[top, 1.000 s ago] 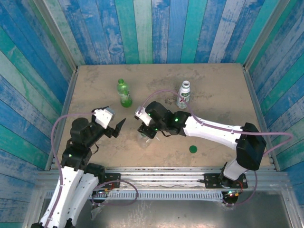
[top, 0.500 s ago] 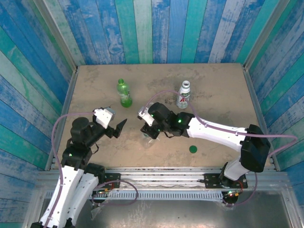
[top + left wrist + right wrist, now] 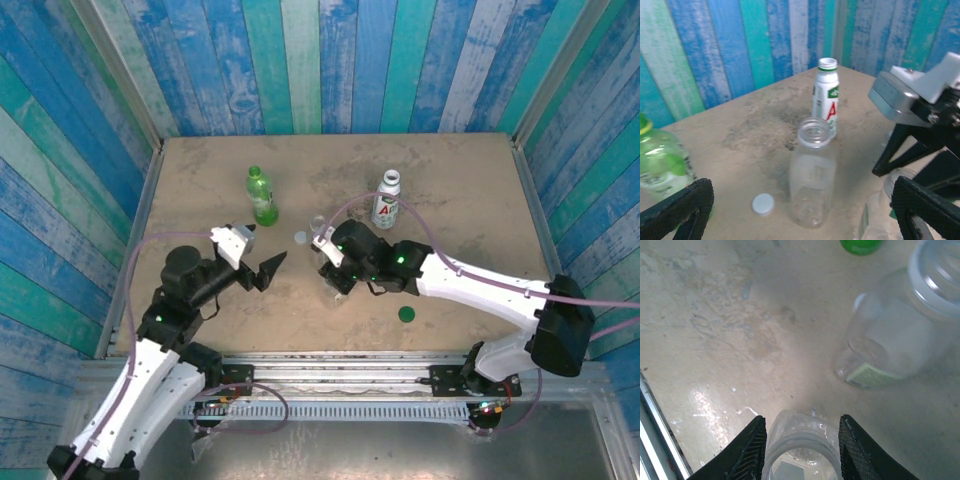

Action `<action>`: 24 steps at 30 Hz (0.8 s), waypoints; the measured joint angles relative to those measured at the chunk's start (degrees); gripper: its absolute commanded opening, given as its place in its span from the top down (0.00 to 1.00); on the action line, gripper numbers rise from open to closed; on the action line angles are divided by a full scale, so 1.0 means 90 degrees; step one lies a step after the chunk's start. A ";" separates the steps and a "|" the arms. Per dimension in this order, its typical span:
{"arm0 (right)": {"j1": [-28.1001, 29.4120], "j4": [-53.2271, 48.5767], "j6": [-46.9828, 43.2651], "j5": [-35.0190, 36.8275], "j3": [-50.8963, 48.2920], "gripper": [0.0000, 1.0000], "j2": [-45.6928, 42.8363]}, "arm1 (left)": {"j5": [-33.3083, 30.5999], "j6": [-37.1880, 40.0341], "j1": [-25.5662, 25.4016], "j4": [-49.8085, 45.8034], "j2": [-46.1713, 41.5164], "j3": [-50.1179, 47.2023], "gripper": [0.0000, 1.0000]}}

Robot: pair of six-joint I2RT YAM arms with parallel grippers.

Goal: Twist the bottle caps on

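Tan counter [image 3: 450, 170], blue-green plank walls [image 3: 350, 60]. Four bottles [image 3: 386, 205]: three stand free, the short clear bottle [image 3: 800, 447] is clamped between my right fingers [image 3: 752, 447]. Two loose caps: white cap [image 3: 300, 237], dark green cap [image 3: 406, 314]. My left fingers [image 3: 677, 202] spread wide.

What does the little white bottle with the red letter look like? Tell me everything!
The white bottle looks like plastic, with a green-and-red label and a green ring under its neck. Its top is closed, with a white cap. It stands upright by itself on the table, near the back.
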 measured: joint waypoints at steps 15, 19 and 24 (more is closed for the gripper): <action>-0.0505 -0.0046 0.0274 0.0330 -0.0658 0.62 -0.0602 | -0.1297 -0.0600 -0.2839 0.2538 0.1768 -0.1093 0.06; -0.0512 -0.0024 0.0313 0.0340 -0.0687 0.62 -0.0619 | -0.1763 -0.0801 -0.3208 0.3247 0.2103 -0.1132 0.06; -0.0542 0.0061 0.0376 0.0342 -0.0731 0.62 -0.0631 | -0.2526 -0.1226 -0.3874 0.4418 0.2625 -0.1399 0.06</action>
